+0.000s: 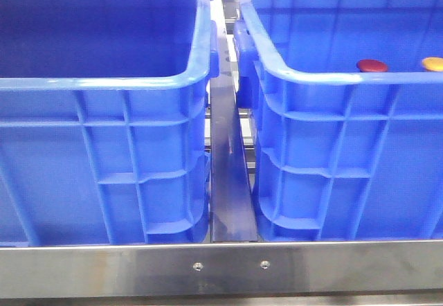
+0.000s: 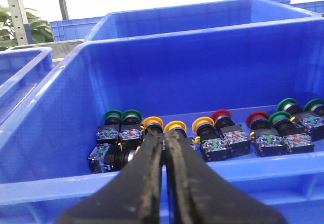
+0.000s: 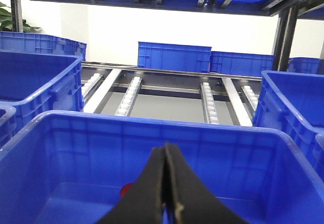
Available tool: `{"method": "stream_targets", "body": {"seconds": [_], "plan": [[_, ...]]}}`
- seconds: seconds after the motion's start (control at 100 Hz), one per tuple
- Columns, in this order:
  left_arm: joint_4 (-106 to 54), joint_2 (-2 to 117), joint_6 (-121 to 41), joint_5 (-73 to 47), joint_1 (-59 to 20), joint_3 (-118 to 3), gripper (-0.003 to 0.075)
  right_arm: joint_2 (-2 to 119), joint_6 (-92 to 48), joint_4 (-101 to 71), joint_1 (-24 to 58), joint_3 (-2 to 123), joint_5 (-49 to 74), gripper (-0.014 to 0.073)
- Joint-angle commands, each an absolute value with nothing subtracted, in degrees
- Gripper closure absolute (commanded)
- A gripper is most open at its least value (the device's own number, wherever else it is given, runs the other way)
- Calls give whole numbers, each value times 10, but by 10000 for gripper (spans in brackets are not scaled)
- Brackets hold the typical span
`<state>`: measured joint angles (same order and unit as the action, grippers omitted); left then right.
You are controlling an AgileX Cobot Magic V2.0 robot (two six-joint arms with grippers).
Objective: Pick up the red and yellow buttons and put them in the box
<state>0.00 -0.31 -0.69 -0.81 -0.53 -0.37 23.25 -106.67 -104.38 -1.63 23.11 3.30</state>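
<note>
**Ana:** Steel framing ran along the front, with two blue crates side by side on it and a dark gap between them. What did you make of the left one?

**Ben:** From the front, the left crate (image 1: 104, 77) showed only bare walls. The left wrist camera looked into a crate (image 2: 202, 57) holding a row of push-button switches: green, yellow (image 2: 175, 127) and red (image 2: 221, 115) heads on black bodies, lying along the far wall. The left gripper (image 2: 163, 148) had its fingers pressed together, pinching nothing, and hung well back from the yellow heads, which lay straight ahead of its tips.

**Ana:** And the right?

**Ben:** The right crate (image 1: 346, 77) had a red button (image 1: 372, 65) and a yellow button (image 1: 433, 63) showing just over its near rim. The right gripper (image 3: 165, 183) was likewise closed and empty in front of a crate (image 3: 152, 127), with a spot of red (image 3: 126, 190) on the floor well beyond its tips.

**Ana:** Which arm was nearer?

**Ben:** I'd judge neither had a target close. Which crate was the box, I couldn't tell. The walls were high, so any lift would need to clear the rim; the buttons in the left wrist view lay close together.
</note>
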Motion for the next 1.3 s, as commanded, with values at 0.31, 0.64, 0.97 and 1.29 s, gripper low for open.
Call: {"method": "stream_targets", "body": {"seconds": [0.31, 0.64, 0.97, 1.29], "plan": [[-6, -22, 0, 40, -5, 25, 739, 235, -1067, -1100, -16, 245, 46, 662], [-6, -22, 0, 40, -5, 25, 739, 235, -1067, -1100, -16, 245, 46, 662], [-6, -22, 0, 40, -5, 25, 739, 235, -1067, -1100, -16, 245, 45, 662], [-6, -22, 0, 40, -5, 25, 739, 233, -866, -880, -16, 246, 66, 662]]}}
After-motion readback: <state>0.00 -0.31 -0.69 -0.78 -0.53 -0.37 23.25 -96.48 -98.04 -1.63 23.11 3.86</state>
